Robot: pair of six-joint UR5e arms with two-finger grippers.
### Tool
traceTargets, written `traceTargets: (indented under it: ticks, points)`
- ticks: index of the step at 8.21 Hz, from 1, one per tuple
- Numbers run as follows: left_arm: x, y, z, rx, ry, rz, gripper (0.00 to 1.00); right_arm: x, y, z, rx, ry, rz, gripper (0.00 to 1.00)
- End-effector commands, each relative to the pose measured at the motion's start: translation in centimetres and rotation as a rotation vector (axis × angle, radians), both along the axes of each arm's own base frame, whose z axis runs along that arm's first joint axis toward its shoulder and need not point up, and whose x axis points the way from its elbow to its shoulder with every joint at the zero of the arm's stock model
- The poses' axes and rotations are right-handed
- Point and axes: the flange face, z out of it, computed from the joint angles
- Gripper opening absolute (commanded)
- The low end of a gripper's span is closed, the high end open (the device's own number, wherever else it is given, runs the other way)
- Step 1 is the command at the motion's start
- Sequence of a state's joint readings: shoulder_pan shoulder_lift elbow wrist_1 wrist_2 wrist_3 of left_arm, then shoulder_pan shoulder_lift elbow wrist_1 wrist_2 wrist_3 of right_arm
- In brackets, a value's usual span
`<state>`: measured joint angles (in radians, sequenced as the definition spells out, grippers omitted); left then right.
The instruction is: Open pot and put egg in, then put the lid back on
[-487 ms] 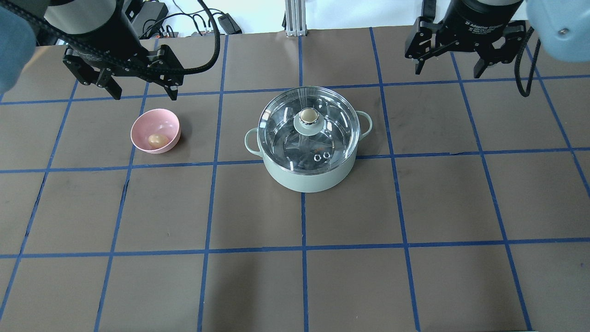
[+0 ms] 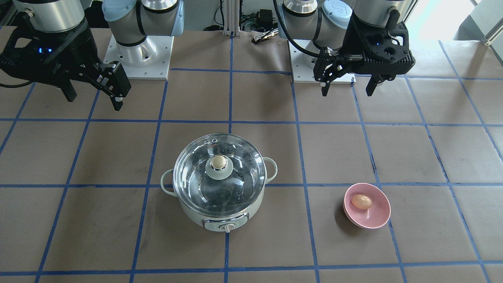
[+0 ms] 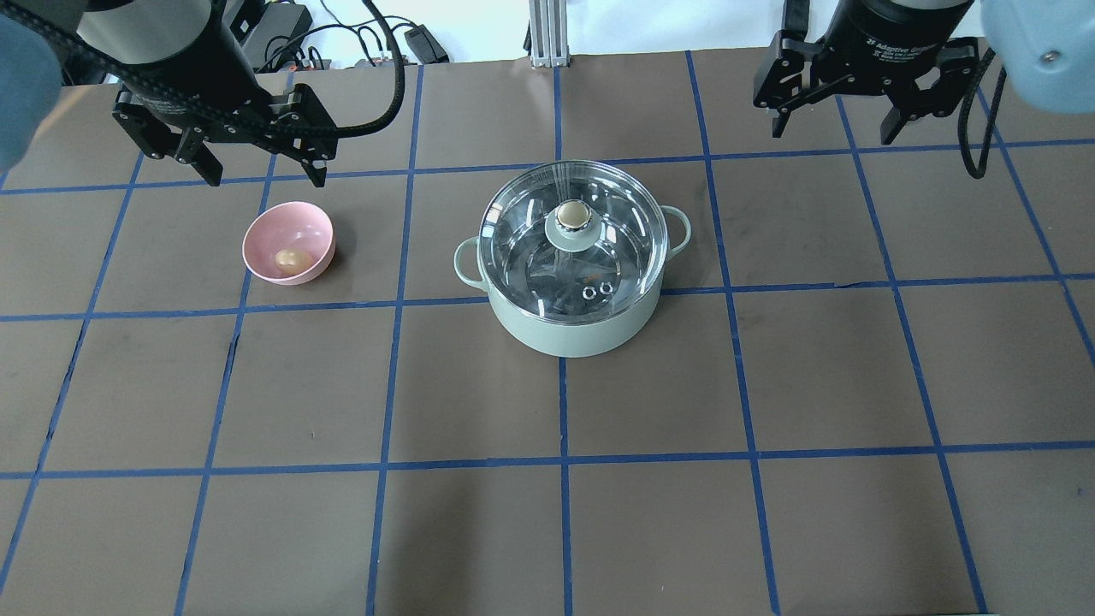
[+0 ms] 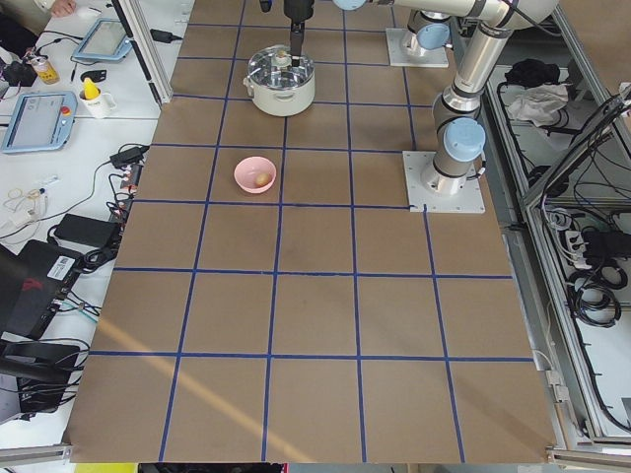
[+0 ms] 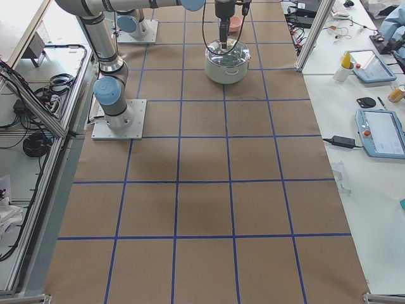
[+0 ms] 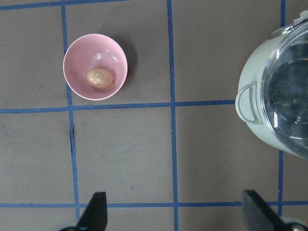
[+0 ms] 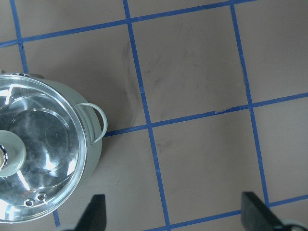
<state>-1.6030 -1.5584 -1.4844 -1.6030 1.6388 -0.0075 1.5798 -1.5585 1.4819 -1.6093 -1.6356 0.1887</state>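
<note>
The mint-white pot stands at the table's middle with the glass lid on it, beige knob on top. It also shows in the front view with its lid. The tan egg lies in a pink bowl to the pot's left; the left wrist view shows the egg too. My left gripper is open and empty, hovering just behind the bowl. My right gripper is open and empty, high at the far right of the pot.
The table is brown paper with a blue tape grid. The arm bases stand at the robot's side. Cables lie beyond the far edge. Side benches with tablets flank the table.
My left gripper has barely moved. The right gripper, pot, lid and egg have barely moved.
</note>
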Motion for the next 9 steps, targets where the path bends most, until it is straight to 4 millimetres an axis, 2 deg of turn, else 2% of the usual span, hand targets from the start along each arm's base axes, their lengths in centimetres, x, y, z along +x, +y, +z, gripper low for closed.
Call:
traceTargets:
  ticks: [1, 2, 3, 5, 6, 7, 8, 9]
  points:
    - [0.4, -2.3, -2.2, 0.02, -0.001, 0.02, 1.0, 0.2, 0.4, 0.5, -0.008, -0.014, 0.017, 1.0]
    - [0.5, -3.7, -3.0, -0.012, 0.008, 0.053, 1.0, 0.3, 0.4, 0.4, -0.007, -0.009, 0.023, 1.0]
    - [1.5, -5.3, -3.7, -0.058, 0.025, 0.263, 1.0, 0.3, 0.1, -0.3, 0.006, 0.0, 0.023, 1.0]
    - [3.2, -6.0, -5.1, -0.068, 0.049, 0.667, 1.0, 0.8, -0.6, -0.3, -0.013, -0.009, 0.029, 1.0]
    - [5.0, -6.6, -5.4, -0.069, 0.056, 0.805, 1.0, 2.4, -1.3, -1.8, 0.014, -0.008, 0.052, 1.0]
    - [7.1, -6.9, -5.3, -0.08, 0.058, 0.953, 1.0, 5.5, -1.2, -2.9, 0.022, -0.003, 0.092, 1.0]
    - [9.0, -7.4, -6.1, -0.073, 0.051, 1.023, 1.0, 7.7, -2.1, -4.1, -0.003, -0.019, 0.061, 1.0]
    - [10.9, -7.9, -6.7, -0.063, 0.044, 1.058, 1.0, 10.4, -3.7, -7.0, -0.01, -0.029, 0.04, 1.0]
